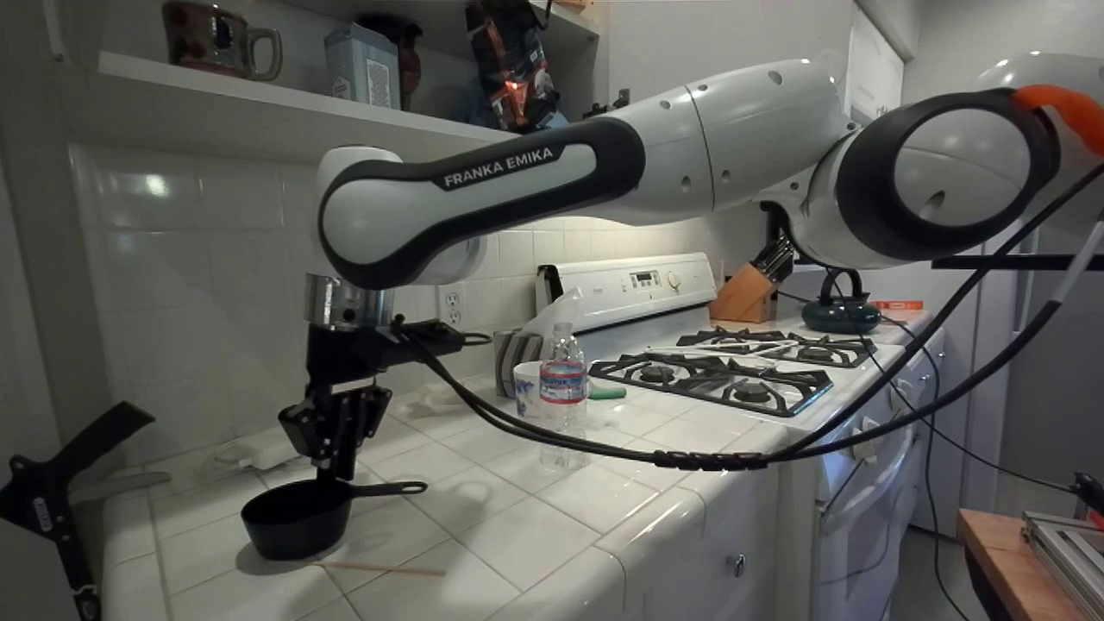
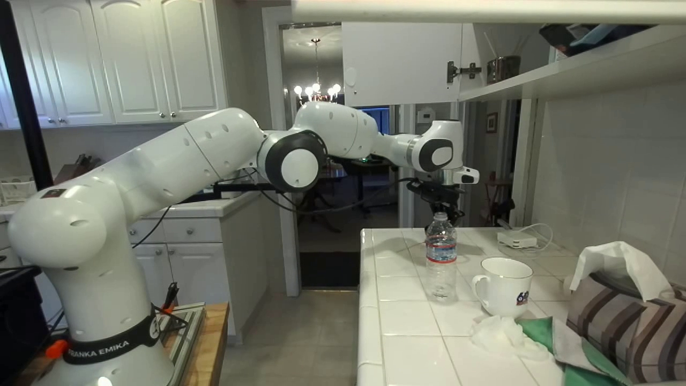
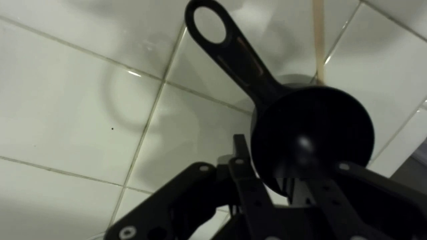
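we see a deep, round black pan (image 1: 296,524) standing upright on the white tiled surface (image 1: 483,528), near its corner. in the wrist view its black handle (image 3: 247,65) runs out from the rim and ends in a ring. our black jaws point down at the pan and stand apart, with a clear gap between them: one is just outside the wall, the other over the inside. we cannot tell whether either touches the rim.

a thin, straight tan stick (image 1: 379,568) lies flat with one end close by the pan. further along we find a clear plastic bottle (image 2: 441,268) with a red and blue label, upright, and a white mug (image 2: 504,292) near it. in an exterior view we also see a brown and grey striped tissue box (image 2: 616,327) beyond the mug.
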{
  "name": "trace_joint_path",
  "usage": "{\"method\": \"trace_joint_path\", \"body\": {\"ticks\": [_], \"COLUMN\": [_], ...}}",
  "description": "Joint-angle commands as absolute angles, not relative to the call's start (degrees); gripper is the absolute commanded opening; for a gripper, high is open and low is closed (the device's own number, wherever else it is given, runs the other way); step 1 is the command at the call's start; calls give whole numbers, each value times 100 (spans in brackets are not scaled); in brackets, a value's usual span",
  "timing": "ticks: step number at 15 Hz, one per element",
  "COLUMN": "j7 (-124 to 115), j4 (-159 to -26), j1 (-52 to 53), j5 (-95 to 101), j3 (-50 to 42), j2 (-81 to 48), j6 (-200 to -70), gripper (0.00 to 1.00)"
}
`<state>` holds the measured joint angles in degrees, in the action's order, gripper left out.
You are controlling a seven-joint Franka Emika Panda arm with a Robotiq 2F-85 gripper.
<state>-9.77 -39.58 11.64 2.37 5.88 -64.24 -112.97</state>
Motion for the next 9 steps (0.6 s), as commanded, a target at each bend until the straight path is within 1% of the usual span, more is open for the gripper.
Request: {"method": "trace_joint_path", "body": {"ticks": [1, 2, 4, 7, 9], "j7": [-963, -925, -842, -684, -607], "j4": [-3862, -3981, -4297, -4894, -5434], "j1": [1092, 1062, 959, 810, 713], "j5": [148, 171, 192, 284, 322], "j3": [674, 663, 647, 575, 533], "j2": [-6268, -6125, -5792, -5311, -4967], "j6": [-11301, -11409, -11700, -12073, -12197], "gripper": [55, 63, 76, 98, 100]}}
